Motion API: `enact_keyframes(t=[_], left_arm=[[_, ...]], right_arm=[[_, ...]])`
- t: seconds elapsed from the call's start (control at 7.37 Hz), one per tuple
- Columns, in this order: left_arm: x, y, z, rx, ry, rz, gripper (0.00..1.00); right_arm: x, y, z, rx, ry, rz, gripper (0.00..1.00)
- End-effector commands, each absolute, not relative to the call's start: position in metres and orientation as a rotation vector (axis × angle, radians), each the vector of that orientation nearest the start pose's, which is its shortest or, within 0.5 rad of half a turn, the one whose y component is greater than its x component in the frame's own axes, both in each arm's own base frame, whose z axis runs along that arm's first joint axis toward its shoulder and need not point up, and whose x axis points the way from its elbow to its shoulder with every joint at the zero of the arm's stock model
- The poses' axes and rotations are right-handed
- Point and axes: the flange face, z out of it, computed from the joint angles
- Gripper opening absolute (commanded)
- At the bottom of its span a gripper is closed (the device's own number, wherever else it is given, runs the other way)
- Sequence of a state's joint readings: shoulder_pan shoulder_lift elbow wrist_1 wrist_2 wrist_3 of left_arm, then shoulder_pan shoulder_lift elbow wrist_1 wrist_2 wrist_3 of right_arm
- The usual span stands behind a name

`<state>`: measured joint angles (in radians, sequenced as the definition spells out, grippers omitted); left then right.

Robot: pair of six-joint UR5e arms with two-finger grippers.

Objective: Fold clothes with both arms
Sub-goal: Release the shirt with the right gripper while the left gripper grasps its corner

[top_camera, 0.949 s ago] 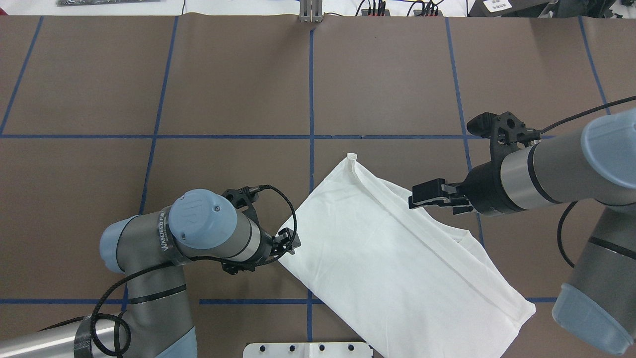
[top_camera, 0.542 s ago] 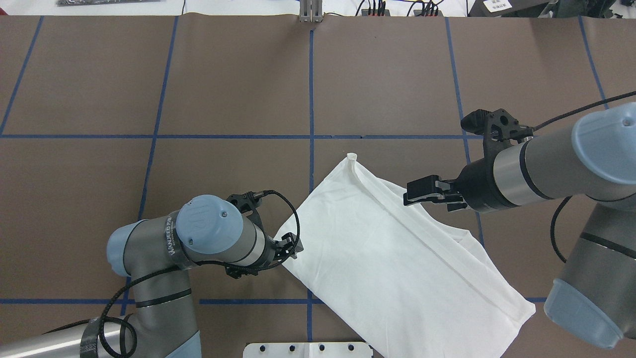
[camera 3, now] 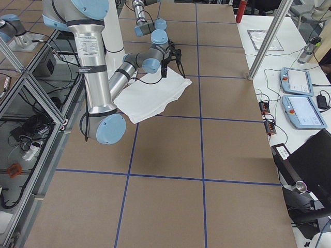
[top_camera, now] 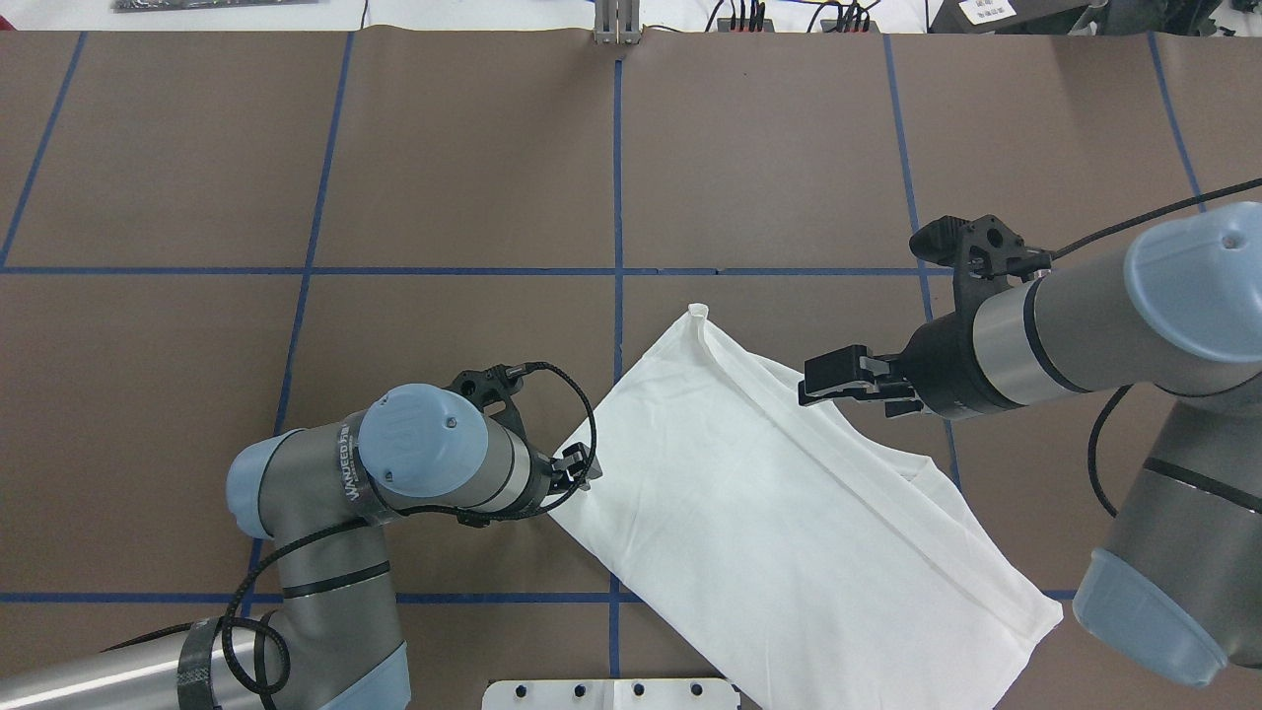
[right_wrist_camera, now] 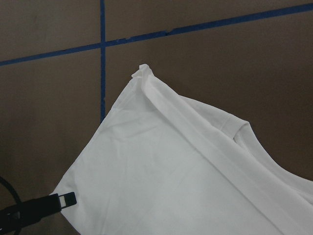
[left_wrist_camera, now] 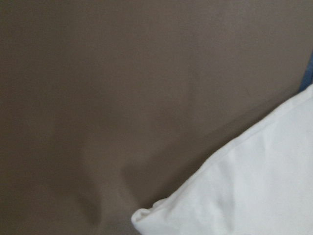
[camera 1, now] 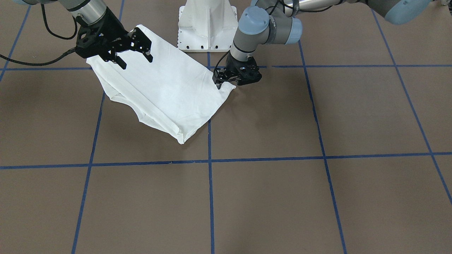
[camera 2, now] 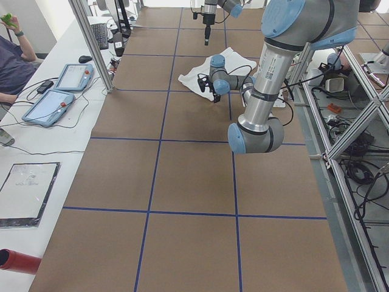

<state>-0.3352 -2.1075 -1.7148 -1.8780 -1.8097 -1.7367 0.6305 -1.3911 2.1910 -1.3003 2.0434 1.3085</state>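
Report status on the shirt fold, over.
Right gripper open, over shirt edge. Left gripper at shirt corner, grip unclear. Shirt folded, flat on table. Base near shirt, not blocking.

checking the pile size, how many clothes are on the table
1: a white shirt, folded, lying near the robot's base, left gripper at one corner, open right gripper over the opposite edge. Anything under it would be hidden.

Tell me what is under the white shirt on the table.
The T-shirt lies flat on the brown table, across a blue tape line that vanishes beneath it. Its lower folded layers and anything under them are covered.
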Motion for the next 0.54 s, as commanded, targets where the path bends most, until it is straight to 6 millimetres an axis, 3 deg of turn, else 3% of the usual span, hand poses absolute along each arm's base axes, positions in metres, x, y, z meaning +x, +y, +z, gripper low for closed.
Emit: enact_keyframes(t=[0.0,0.14,0.41], left_arm=[[0.586,-0.320,0.251,-0.134,1.007,-0.337,0.26],[0.586,-0.321,0.250,-0.132,1.009,-0.333,0.00],[0.576,-0.330,0.240,-0.126,1.043,-0.340,0.00]], right_arm=[[-0.331,-0.352,0.255,0.069,-1.127,0.077,1.00],[-0.331,-0.352,0.255,0.070,-1.127,0.078,1.00],[-0.331,-0.353,0.256,0.068,-1.124,0.083,1.00]])
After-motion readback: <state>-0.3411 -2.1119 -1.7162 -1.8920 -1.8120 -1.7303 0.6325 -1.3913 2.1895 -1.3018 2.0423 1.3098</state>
